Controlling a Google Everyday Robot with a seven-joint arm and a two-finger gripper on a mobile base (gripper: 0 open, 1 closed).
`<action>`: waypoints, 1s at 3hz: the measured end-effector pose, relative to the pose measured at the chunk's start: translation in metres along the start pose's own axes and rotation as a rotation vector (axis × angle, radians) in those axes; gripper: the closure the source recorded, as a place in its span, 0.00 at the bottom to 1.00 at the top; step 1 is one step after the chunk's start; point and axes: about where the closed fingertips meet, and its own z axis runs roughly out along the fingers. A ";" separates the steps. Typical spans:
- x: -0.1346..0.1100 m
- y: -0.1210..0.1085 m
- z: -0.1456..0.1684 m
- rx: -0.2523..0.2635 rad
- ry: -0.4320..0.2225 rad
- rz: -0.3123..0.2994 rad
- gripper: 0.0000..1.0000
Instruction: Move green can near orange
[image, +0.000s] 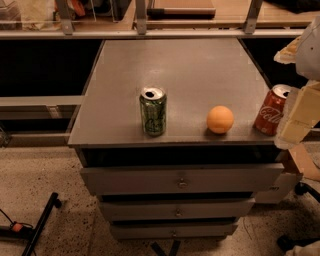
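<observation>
The green can (153, 111) stands upright near the front edge of the grey cabinet top (190, 65), left of centre, with its silver top and open pull-tab hole showing. The orange (220, 119) sits to its right, about a can's height away, also near the front edge. My gripper (299, 117) comes in at the right edge of the view as pale cream blocks. It is right of the orange, beside the red cola can, and well apart from the green can.
A red cola can (271, 109) stands at the front right corner of the top, next to my gripper. The cabinet has drawers (182, 180) below. A shelf rail (150, 32) runs behind. A black stand leg (40, 222) lies on the floor at left.
</observation>
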 end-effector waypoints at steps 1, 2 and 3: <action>0.000 0.000 0.000 0.000 0.000 0.000 0.00; -0.023 0.000 -0.002 0.003 0.003 -0.083 0.00; -0.064 -0.006 0.001 -0.005 0.003 -0.189 0.00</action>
